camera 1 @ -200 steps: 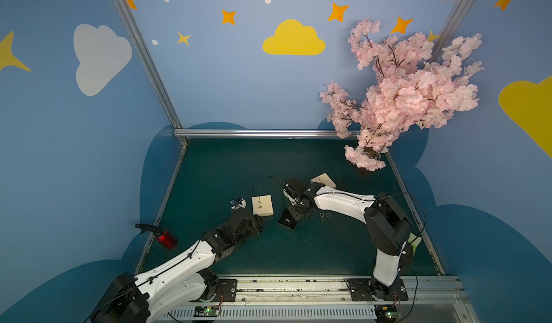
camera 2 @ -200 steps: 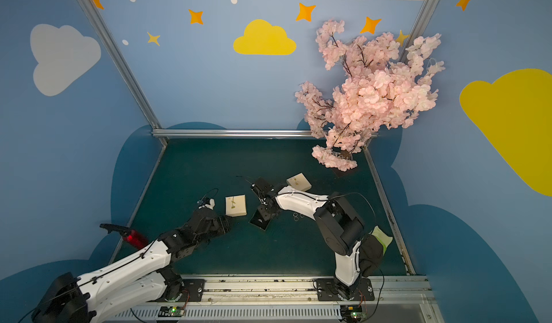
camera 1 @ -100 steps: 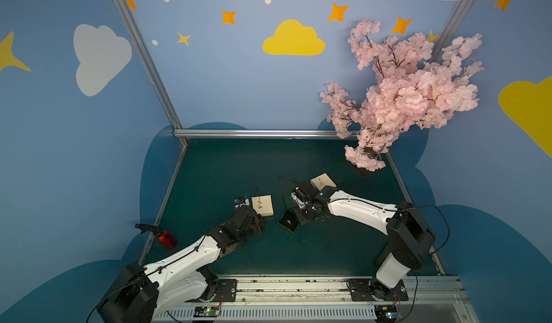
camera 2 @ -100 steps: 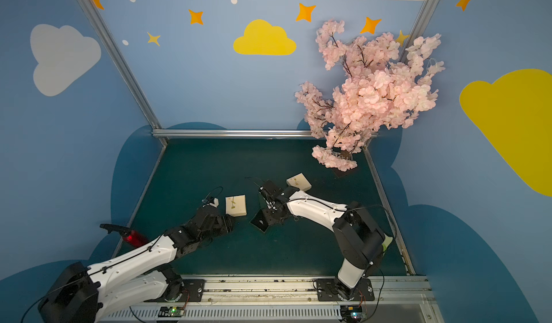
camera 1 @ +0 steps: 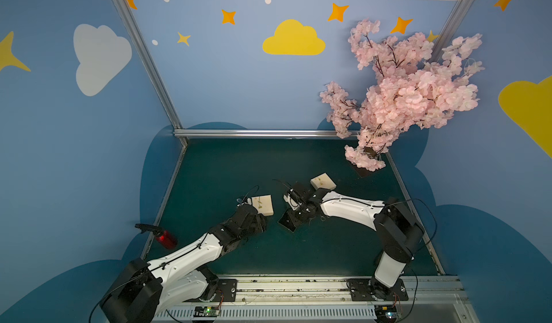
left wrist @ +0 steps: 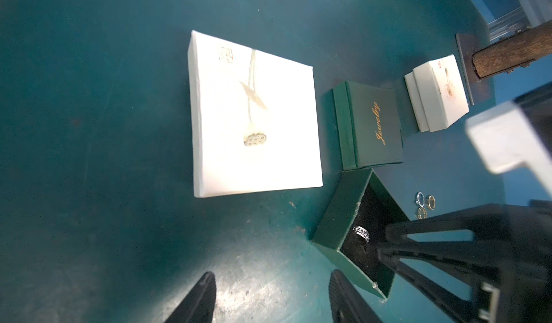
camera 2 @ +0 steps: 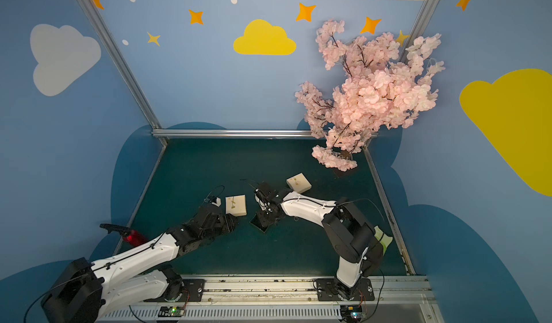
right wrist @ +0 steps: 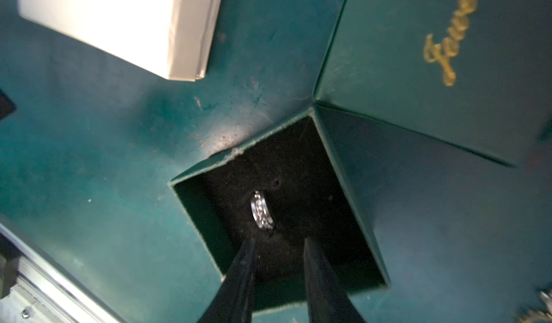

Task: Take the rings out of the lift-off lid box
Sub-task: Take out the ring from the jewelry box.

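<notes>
Currently we record: one silvery patterned metal ring (right wrist: 262,211), set on edge in the black lining of the open dark green cardboard box (right wrist: 200,214), mid dark teal tabletop (camera 1: 298,172); three thin metal rings (left wrist: 419,198) lying just beside it. Right gripper (right wrist: 279,242): narrowly parted inside the box, empty. Left gripper (left wrist: 271,276): wide, empty.

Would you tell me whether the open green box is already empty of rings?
No, one silvery ring lies on the black lining inside the open green box.
</notes>
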Controlling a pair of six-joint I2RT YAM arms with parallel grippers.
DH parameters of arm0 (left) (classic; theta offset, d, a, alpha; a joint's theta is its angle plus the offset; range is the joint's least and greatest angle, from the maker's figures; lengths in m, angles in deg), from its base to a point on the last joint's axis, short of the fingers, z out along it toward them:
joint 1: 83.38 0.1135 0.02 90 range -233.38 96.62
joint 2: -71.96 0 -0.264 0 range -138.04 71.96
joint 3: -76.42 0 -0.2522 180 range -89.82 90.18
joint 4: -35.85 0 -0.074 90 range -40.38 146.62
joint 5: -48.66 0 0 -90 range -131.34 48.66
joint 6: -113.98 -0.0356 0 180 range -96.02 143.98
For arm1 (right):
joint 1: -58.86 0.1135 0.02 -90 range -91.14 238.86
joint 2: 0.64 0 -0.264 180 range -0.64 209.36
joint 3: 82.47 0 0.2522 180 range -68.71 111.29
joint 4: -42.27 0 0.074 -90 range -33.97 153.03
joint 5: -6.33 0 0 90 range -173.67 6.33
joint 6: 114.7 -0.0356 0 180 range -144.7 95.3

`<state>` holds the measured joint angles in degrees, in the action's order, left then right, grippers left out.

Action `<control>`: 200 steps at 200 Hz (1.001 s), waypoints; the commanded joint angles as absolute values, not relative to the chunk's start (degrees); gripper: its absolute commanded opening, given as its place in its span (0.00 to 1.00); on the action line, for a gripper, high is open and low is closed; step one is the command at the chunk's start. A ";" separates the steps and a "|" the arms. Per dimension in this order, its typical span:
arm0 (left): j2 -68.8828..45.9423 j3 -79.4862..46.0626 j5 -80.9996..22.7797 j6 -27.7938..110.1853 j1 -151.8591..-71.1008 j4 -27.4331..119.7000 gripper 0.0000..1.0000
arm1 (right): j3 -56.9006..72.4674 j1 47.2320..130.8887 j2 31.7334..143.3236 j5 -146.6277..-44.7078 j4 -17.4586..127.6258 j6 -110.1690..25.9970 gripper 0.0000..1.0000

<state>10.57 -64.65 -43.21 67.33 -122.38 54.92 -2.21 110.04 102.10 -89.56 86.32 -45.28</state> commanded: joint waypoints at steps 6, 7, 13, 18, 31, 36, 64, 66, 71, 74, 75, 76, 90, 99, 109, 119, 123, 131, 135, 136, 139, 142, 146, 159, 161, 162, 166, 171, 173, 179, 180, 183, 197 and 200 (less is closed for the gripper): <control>11.23 -64.84 -43.11 68.21 -122.16 54.61 0.62 | -0.33 110.45 103.61 -91.06 84.76 -45.20 0.30; 11.27 -64.81 -43.10 68.20 -122.15 54.62 0.62 | -0.33 110.45 103.65 -91.05 84.77 -45.19 0.30; 11.26 -64.94 -43.10 68.20 -122.14 54.63 0.62 | 0.02 110.52 104.13 -90.92 84.84 -45.25 0.30; 11.37 -65.02 -43.10 68.19 -122.14 54.63 0.62 | 0.41 110.66 104.46 -90.42 85.26 -45.27 0.30; 11.58 -65.03 -43.01 68.29 -122.09 54.63 0.63 | 1.78 111.26 105.56 -88.40 86.69 -45.02 0.30; 11.67 -64.99 -42.93 68.21 -122.10 54.71 0.63 | 2.18 111.56 105.90 -87.49 87.15 -44.83 0.30; 12.11 -65.18 -43.10 68.19 -122.14 54.80 0.63 | 3.17 112.54 106.68 -84.35 87.85 -44.78 0.30; 12.15 -65.27 -43.10 68.25 -122.14 54.80 0.63 | 3.18 112.55 106.68 -84.26 87.85 -44.77 0.30; 12.12 -65.26 -43.17 68.27 -122.14 54.80 0.63 | 3.28 112.69 106.81 -84.05 87.85 -44.73 0.30; 12.14 -65.31 -43.18 68.34 -122.16 54.80 0.63 | 3.33 112.73 106.89 -83.98 87.99 -44.74 0.29; 12.12 -65.30 -43.18 68.31 -122.15 54.80 0.63 | 3.35 112.78 106.92 -83.91 88.10 -44.74 0.29; 12.11 -65.30 -43.18 68.29 -122.10 54.80 0.63 | 3.40 112.76 106.93 -83.92 88.11 -44.74 0.29; 11.98 -65.38 -43.17 68.36 -122.14 54.89 0.63 | 3.71 113.07 107.37 -83.52 88.52 -44.64 0.28; 12.00 -65.27 -43.18 68.40 -122.13 54.98 0.63 | 3.74 113.40 107.47 -82.97 88.89 -44.62 0.27; 12.01 -65.26 -43.17 68.36 -122.12 55.06 0.63 | 3.79 113.69 107.47 -82.00 89.33 -44.65 0.27; 12.02 -65.28 -43.19 68.36 -122.15 55.06 0.63 | 3.73 114.09 107.38 -81.23 89.67 -44.70 0.26; 11.97 -65.24 -43.18 68.29 -122.14 55.06 0.63 | 3.71 114.21 107.38 -81.00 89.61 -44.66 0.24; 11.97 -65.19 -43.21 68.34 -122.14 54.94 0.63 | 3.61 114.40 107.38 -80.80 89.59 -44.52 0.24; 11.93 -65.22 -43.19 68.28 -122.15 54.97 0.63 | 3.61 114.53 107.37 -80.69 89.53 -44.56 0.23; 11.89 -65.17 -43.19 68.27 -122.10 54.93 0.63 | 3.57 114.56 107.42 -80.69 89.53 -44.61 0.23; 11.88 -65.14 -43.18 68.25 -122.18 54.89 0.63 | 3.62 114.62 107.53 -80.68 89.43 -44.65 0.23; 11.76 -65.22 -43.12 68.23 -122.15 54.82 0.63 | 3.67 114.66 107.60 -80.76 89.47 -44.66 0.22; 11.68 -65.20 -43.10 68.21 -122.10 54.80 0.63 | 3.69 114.75 107.69 -80.92 89.42 -44.71 0.21; 11.33 -65.03 -42.92 68.18 -122.14 54.71 0.63 | 3.85 114.84 107.91 -81.15 89.33 -44.81 0.19; 11.21 -64.96 -42.88 68.18 -122.18 54.74 0.63 | 3.86 114.89 107.91 -81.26 89.34 -44.80 0.19; 11.22 -64.95 -42.86 68.23 -122.16 54.72 0.63 | 3.79 114.87 107.91 -81.28 89.26 -44.81 0.19; 11.02 -64.80 -42.77 68.27 -122.14 54.71 0.63 | 3.74 114.85 107.86 -81.38 89.13 -44.95 0.18; 10.92 -64.78 -42.62 68.35 -122.14 54.58 0.63 | 3.66 114.85 107.69 -81.39 89.17 -45.08 0.17; 10.95 -64.81 -42.58 68.40 -122.14 54.51 0.63 | 3.59 114.85 107.61 -81.39 89.17 -45.15 0.16; 10.85 -64.80 -42.36 68.50 -122.17 54.29 0.63 | 3.49 114.84 107.42 -81.19 89.04 -45.36 0.15; 10.78 -64.79 -42.33 68.52 -122.15 54.24 0.63 | 3.51 114.84 107.35 -81.15 89.02 -45.40 0.14; 10.71 -64.87 -42.24 68.57 -122.14 54.13 0.63 | 3.45 114.84 107.18 -81.08 89.07 -45.50 0.14; 10.39 -64.94 -41.85 68.81 -122.14 53.43 0.63 | 3.08 114.69 106.32 -80.59 88.97 -46.31 0.12; 10.29 -64.92 -41.83 68.88 -122.14 53.26 0.63 | 3.02 114.67 106.13 -80.53 88.89 -46.44 0.11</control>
<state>11.01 -64.69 -42.68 68.42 -122.38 54.74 2.54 114.47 106.80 -81.71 87.56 -45.41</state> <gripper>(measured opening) 0.626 0.127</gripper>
